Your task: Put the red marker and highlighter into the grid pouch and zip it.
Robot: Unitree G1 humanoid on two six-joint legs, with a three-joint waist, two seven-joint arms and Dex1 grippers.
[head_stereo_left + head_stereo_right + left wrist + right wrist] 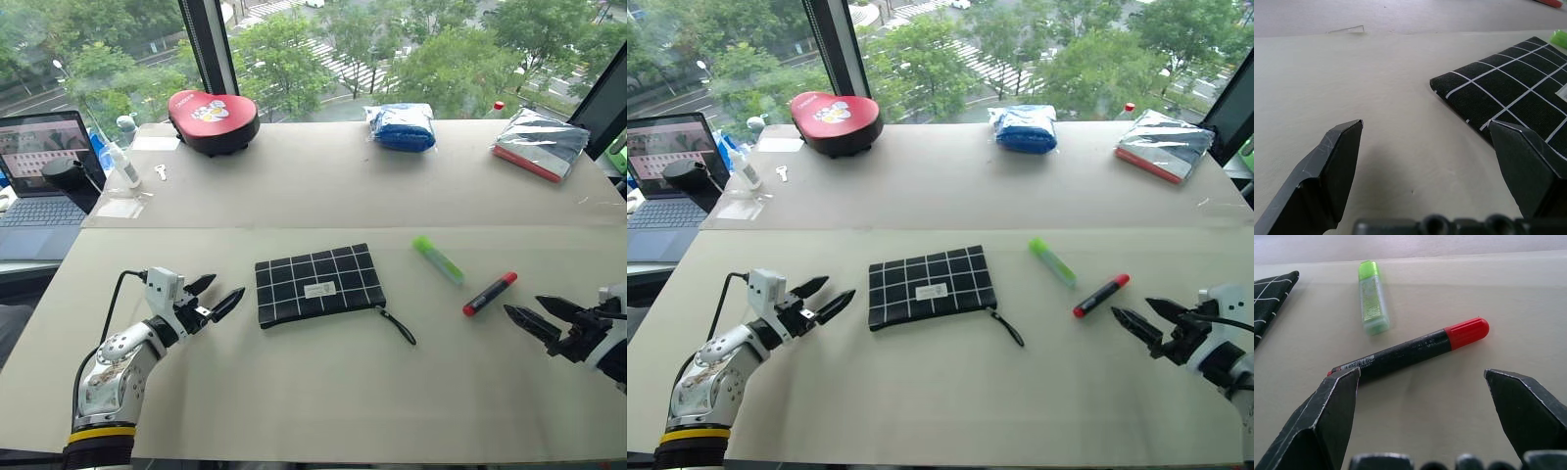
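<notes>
I had both grippers spread wide and empty, touching nothing. My left gripper (216,296) hovered just beside the left end of the grid pouch (317,284), which lay flat mid-table with its strap (397,325) trailing to the right. My right gripper (542,318) pointed at the red marker (489,294), near it but apart. The highlighter (437,259) lay between pouch and marker, clear of both, on the table (323,392).

Lay flat, apart, in a row: grid pouch (318,284) zipped, strap trailing; light-green highlighter (438,259) beside; red marker (489,294) beyond, angled.
</notes>
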